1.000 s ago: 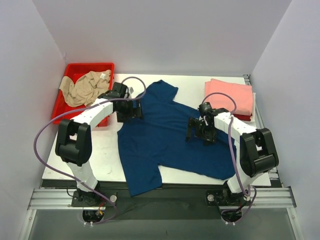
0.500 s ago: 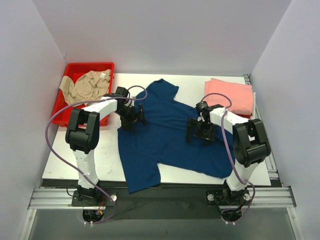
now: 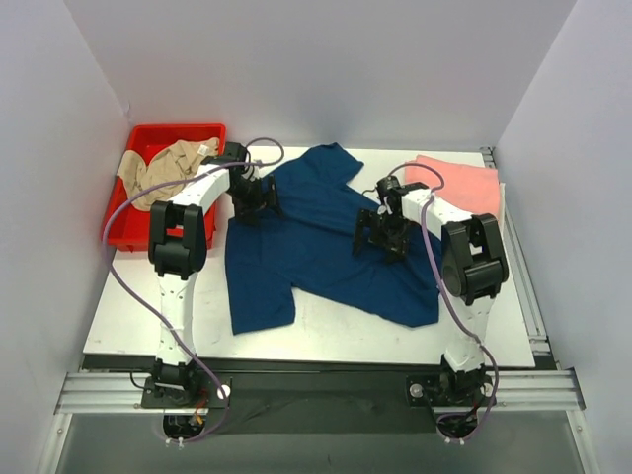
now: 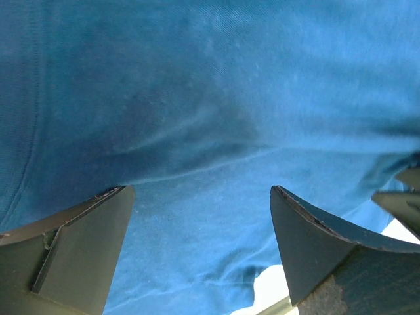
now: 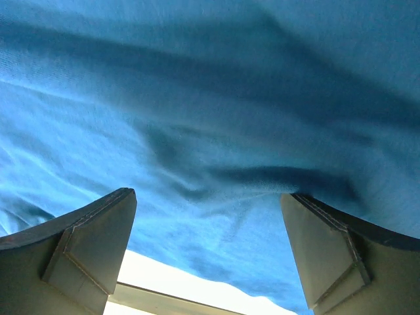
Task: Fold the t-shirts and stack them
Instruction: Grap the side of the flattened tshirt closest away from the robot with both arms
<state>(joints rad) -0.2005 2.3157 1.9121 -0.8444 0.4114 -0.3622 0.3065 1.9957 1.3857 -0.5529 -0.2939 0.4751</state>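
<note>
The navy blue t-shirt [image 3: 314, 259] lies spread out, plain side up, across the middle of the white table [image 3: 158, 306]. My left gripper [image 3: 257, 202] is open, with both fingers down on the shirt's upper left part. In the left wrist view [image 4: 200, 216] blue cloth [image 4: 210, 98] fills the gap between the fingers. My right gripper [image 3: 381, 235] is open on the shirt's right part. In the right wrist view [image 5: 210, 223] wrinkled blue cloth [image 5: 210, 105] lies between its fingers. A beige t-shirt [image 3: 163, 168] lies crumpled in the bin. A folded salmon-pink t-shirt [image 3: 469, 183] lies at the back right.
A red plastic bin [image 3: 128, 222] stands at the table's back left, beside the left arm. White walls close in the back and sides. The metal rail [image 3: 316, 390] with the arm bases runs along the near edge.
Both grippers moved toward the back of the table, and the navy shirt slid with them. Its near sleeve came off the near edge and now lies on the table.
</note>
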